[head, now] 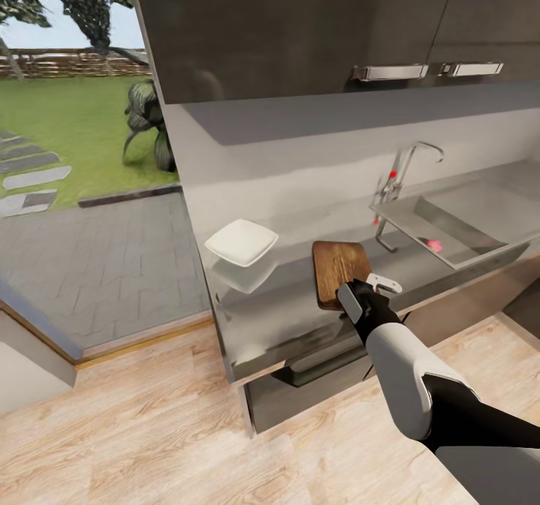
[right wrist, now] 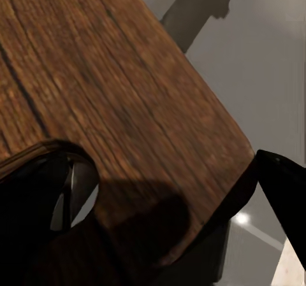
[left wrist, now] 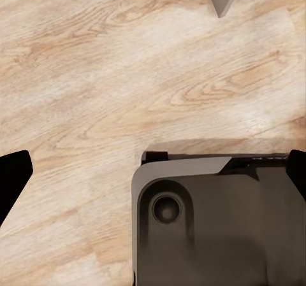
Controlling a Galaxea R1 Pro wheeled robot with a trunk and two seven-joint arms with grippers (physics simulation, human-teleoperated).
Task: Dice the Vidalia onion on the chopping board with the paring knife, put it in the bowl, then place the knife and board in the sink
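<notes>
The brown chopping board point(head: 337, 269) lies on the grey countertop point(head: 285, 314), and the white bowl point(head: 241, 241) stands to its left. To the right is the sink point(head: 469, 223) with its chrome tap point(head: 411, 166); the small pink Vidalia onion point(head: 433, 244) rests in the basin. My right gripper point(head: 373, 289) is around the board's near right corner. In the right wrist view it point(right wrist: 166, 190) is open, with the board point(right wrist: 121, 95) spread wide between its fingers point(right wrist: 284, 190). My left gripper point(left wrist: 153, 171) hangs open over the floor. The paring knife is out of view.
Dark upper cabinets with bar handles point(head: 390, 72) hang over the counter. Dark base cabinets point(head: 315, 385) sit below its front edge. The light wooden floor point(head: 150, 430) spreads at the front, a glass opening onto a garden point(head: 75, 130) lies at left. My dark base point(left wrist: 217, 222) is below the left gripper.
</notes>
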